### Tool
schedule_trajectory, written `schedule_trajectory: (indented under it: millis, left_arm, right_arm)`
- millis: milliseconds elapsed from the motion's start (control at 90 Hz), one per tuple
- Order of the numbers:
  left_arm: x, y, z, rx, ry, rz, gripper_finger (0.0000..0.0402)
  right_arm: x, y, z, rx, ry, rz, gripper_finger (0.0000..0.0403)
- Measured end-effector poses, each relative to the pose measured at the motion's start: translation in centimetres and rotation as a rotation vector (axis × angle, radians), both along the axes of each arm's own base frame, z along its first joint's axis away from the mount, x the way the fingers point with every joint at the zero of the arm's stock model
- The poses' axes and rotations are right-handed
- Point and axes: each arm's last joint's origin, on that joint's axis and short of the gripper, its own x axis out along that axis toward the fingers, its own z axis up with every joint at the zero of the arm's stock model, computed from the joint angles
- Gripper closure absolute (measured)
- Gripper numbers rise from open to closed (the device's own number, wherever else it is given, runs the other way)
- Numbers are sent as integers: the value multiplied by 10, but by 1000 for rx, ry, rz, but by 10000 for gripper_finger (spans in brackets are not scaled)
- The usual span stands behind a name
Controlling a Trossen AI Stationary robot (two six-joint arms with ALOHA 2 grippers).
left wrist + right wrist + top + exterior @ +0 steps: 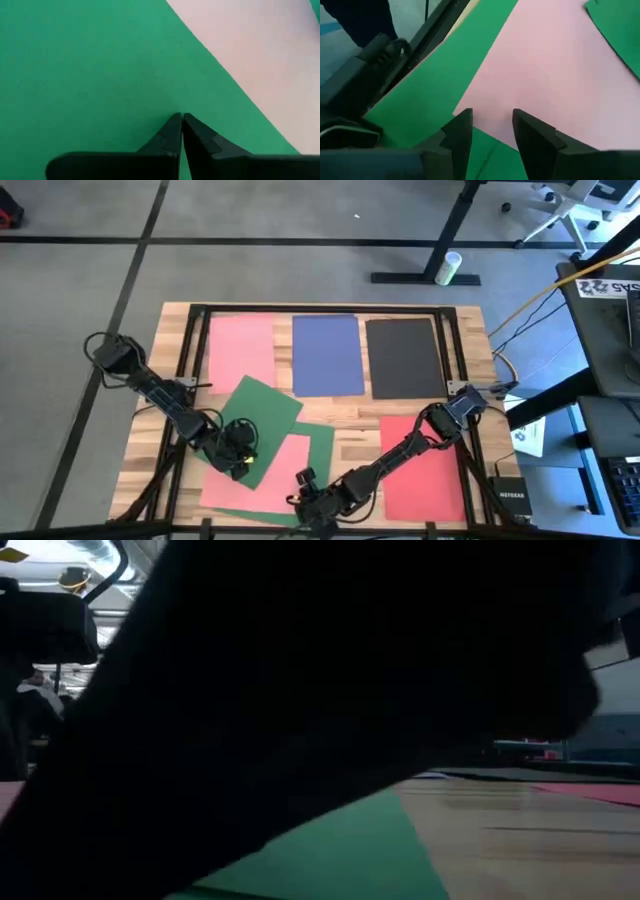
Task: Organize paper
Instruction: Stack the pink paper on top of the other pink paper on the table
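Along the far edge of the desk (470, 360): pink sheet (241, 352), blue sheet (328, 355) and black sheet (403, 358), side by side with narrow gaps, squared to the edge. Bare wood between the blue and black sheets and the nearer sheets.

Near-left: tilted green sheet (262, 420) over a second pink sheet (270, 475), another green sheet (322, 442) beneath, corners fanned out.

Left hand (182, 131) pressed together, tips down on the tilted green sheet, close to its edge over the pink.

Right hand (492, 131) spread, low at the near edge, over the pink sheet's corner.

Red sheet (425, 465) near-right, partly under the right arm.
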Motion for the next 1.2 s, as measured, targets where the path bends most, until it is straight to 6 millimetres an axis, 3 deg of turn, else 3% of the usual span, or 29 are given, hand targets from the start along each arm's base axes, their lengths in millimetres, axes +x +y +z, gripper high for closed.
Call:
schedule_trajectory:
  millis: [700,933,1200]
  left_arm:
    - [0,0,0,-2,1,-1,402]
    - [0,0,0,-7,3,7,402]
    - [0,1,0,-8,4,15,402]
  right_arm:
    - [-8,7,0,-34,17,13,272]
    - [-12,6,19,-103,136,-23,272]
    - [-4,2,36,-127,109,-39,272]
